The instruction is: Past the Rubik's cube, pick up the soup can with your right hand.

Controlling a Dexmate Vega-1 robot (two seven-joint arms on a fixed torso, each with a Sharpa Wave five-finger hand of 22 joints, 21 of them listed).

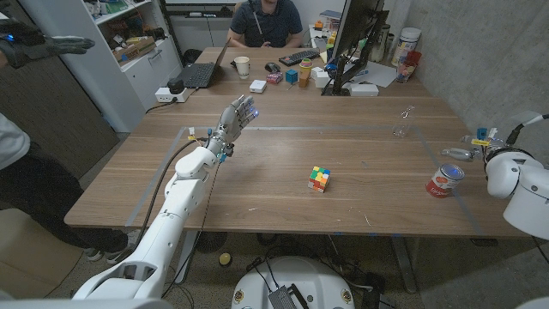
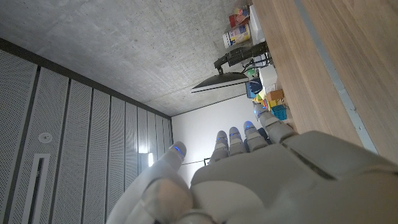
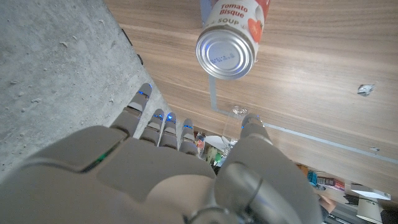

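Note:
The soup can [image 1: 445, 180], red and white with a silver lid, stands upright near the table's right side. In the right wrist view the soup can [image 3: 229, 43] reads "Tomato Bisque Soup". The Rubik's cube [image 1: 319, 178] sits near the table's middle, to the left of the can. My right hand [image 1: 460, 153] hovers just behind the can at the table's right edge, apart from it. The right hand [image 3: 174, 162] has its fingers spread and holds nothing. My left hand [image 1: 237, 116] is raised over the table's left half; the left hand [image 2: 249, 174] has straight fingers and is empty.
A clear plastic bottle stands behind the can. At the far edge are a laptop [image 1: 200, 74], a cup [image 1: 243, 65], a monitor [image 1: 356, 34] and small items, with a person [image 1: 266, 21] seated behind. Another person's gloved hand [image 1: 47, 47] reaches in at the left.

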